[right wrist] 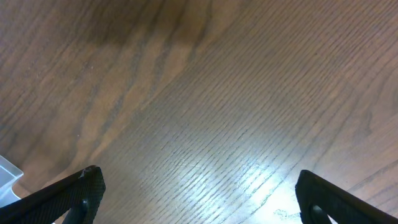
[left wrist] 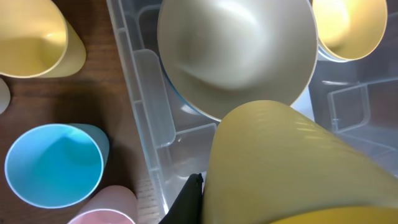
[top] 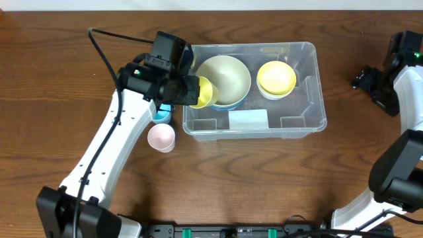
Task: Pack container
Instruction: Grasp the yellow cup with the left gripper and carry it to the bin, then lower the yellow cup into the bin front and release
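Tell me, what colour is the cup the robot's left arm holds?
The cup is yellow; the left wrist view shows it best.

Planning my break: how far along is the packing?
Done: a pale green bowl and a yellow bowl sit in the container. In hand: the left gripper holds a yellow cup over its left end. Left: the blue cup, pink cup and second yellow cup stand outside on the table.

Large bowl left of small bowl inside the container; cup in left pincer above its left end
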`<state>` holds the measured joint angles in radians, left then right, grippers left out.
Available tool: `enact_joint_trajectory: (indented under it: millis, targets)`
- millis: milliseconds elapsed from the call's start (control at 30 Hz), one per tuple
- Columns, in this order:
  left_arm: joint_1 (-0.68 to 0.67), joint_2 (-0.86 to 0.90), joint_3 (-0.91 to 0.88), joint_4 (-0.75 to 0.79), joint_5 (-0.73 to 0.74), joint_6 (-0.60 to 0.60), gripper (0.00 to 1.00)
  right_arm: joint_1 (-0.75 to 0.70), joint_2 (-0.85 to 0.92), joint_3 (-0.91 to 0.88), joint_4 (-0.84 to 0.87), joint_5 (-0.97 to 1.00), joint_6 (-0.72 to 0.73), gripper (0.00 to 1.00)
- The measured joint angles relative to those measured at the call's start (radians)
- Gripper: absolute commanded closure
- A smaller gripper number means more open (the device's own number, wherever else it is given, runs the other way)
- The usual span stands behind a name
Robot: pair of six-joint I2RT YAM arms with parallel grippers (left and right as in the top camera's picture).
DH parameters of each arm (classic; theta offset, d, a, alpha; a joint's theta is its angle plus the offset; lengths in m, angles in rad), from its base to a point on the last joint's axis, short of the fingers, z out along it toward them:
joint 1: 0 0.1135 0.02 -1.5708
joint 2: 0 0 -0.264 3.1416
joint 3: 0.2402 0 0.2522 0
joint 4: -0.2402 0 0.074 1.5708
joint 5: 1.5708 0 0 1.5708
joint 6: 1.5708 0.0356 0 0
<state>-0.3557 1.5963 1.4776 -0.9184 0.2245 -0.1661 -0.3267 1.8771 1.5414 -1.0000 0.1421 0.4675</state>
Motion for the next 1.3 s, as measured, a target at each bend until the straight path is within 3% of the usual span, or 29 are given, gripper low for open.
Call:
enact_joint_trajectory:
  millis: [467, 1300]
  targets:
    - [-0.061, 0.137, 0.0, -0.006, -0.007, 0.142, 0.94, 0.0, 0.0, 0.0, 0.0, 0.0, 0.0, 0.01]
    - [-0.085, 0.218, 0.001, -0.06, -0.049, 0.167, 0.94, 0.0, 0.0, 0.0, 0.0, 0.0, 0.0, 0.01]
